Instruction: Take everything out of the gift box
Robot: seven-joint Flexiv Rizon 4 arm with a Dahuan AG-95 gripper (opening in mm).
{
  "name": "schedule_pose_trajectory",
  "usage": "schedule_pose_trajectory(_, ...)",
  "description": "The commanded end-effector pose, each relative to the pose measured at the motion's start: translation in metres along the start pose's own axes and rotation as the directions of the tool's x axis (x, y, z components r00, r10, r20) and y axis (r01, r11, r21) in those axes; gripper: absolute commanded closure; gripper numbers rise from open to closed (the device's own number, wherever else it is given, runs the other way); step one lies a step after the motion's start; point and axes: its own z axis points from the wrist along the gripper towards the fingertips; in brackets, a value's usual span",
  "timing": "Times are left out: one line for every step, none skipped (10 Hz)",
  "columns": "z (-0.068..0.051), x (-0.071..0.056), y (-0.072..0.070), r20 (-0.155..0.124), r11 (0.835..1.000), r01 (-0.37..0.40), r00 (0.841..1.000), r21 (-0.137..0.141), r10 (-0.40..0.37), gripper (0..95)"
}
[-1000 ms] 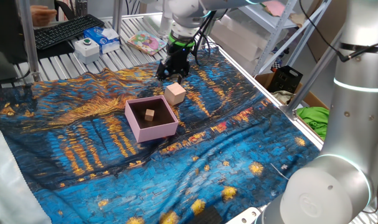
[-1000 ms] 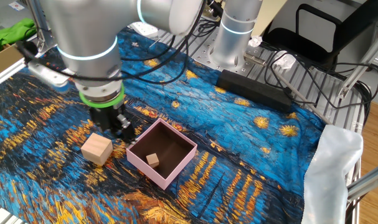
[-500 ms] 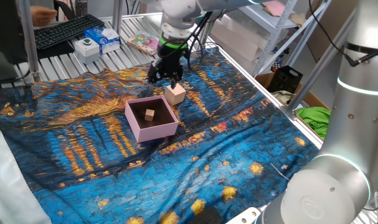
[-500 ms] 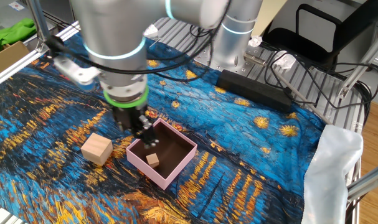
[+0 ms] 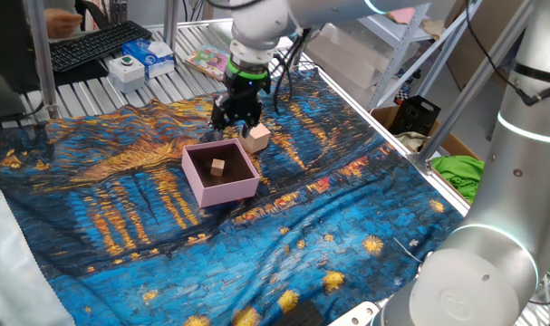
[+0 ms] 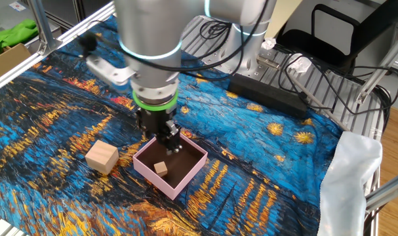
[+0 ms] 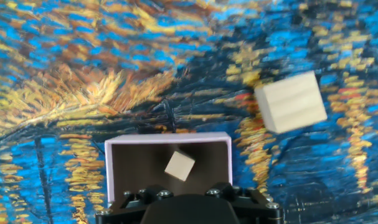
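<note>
The pink gift box [image 5: 229, 188] [image 6: 160, 180] [image 7: 167, 138] sits on the painted cloth. Inside it, on the dark floor, lies a small tan cube [image 5: 218, 166] [image 6: 160, 168] [image 7: 179, 165]. A larger tan block [image 5: 256, 137] [image 6: 102, 157] [image 7: 291, 101] rests on the cloth outside the box, beside its far wall. My gripper [image 5: 235, 118] [image 6: 169, 139] hangs over the box's far rim, a little above the cube. It is open, with nothing between its fingers. In the hand view only its black housing shows along the bottom edge.
A keyboard [image 5: 98, 43], a blue-and-white carton [image 5: 157, 56] and a white device [image 5: 127, 68] lie beyond the cloth at the back. A black power brick [image 6: 267, 95] with cables sits near the arm's base. Green fabric [image 5: 460, 172] lies past the table's edge.
The gripper has travelled from beside the larger block to above the box's rim, nearer the small cube. Both blocks and the box have stayed put.
</note>
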Motion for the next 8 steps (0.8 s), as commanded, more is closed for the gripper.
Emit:
schedule_pose_trajectory(0.004, 0.003, 0.003, -0.008, 0.999, 0.030, 0.999, -0.014, -0.031, 19.0)
schedule_pose_trajectory(0.005, 0.003, 0.005, -0.006, 0.999, 0.039, 0.999, 0.009, -0.039, 19.0)
schedule_pose_trajectory(0.006, 0.003, 0.007, 0.002, 0.998, 0.045, 0.999, 0.036, -0.045, 19.0)
schedule_pose_trajectory(0.009, 0.002, 0.010, 0.010, 0.997, 0.064, 0.998, 0.047, -0.064, 19.0)
schedule_pose_trajectory(0.013, 0.000, 0.013, 0.011, 0.996, 0.074, 0.997, 0.043, -0.075, 19.0)
schedule_pose_trajectory(0.016, -0.001, 0.016, 0.034, 0.995, 0.083, 0.996, 0.047, -0.084, 19.0)
schedule_pose_trajectory(0.021, -0.004, 0.020, 0.064, 0.996, 0.084, 0.994, 0.037, -0.086, 19.0)
schedule_pose_trajectory(0.022, -0.004, 0.021, 0.097, 0.995, 0.093, 0.991, 0.036, -0.096, 19.0)
